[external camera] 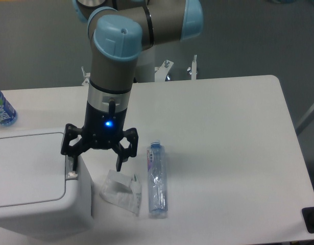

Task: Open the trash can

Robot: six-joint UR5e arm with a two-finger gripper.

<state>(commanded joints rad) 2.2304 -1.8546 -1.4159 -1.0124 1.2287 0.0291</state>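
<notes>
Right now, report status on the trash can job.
Claw open, one finger over the grey latch. Trash can lid shut. Crumpled wrapper and plastic bottle lie beside the bin, not blocking.

You are looking at a robotics lab bench: a plain white table (223,127) against a grey floor, with metal mounting brackets (177,69) bolted along its edge at 12 o'clock.

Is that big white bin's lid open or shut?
Shut: the large boxy white plastic bin's flat lid panel lies level with the rim.
</notes>
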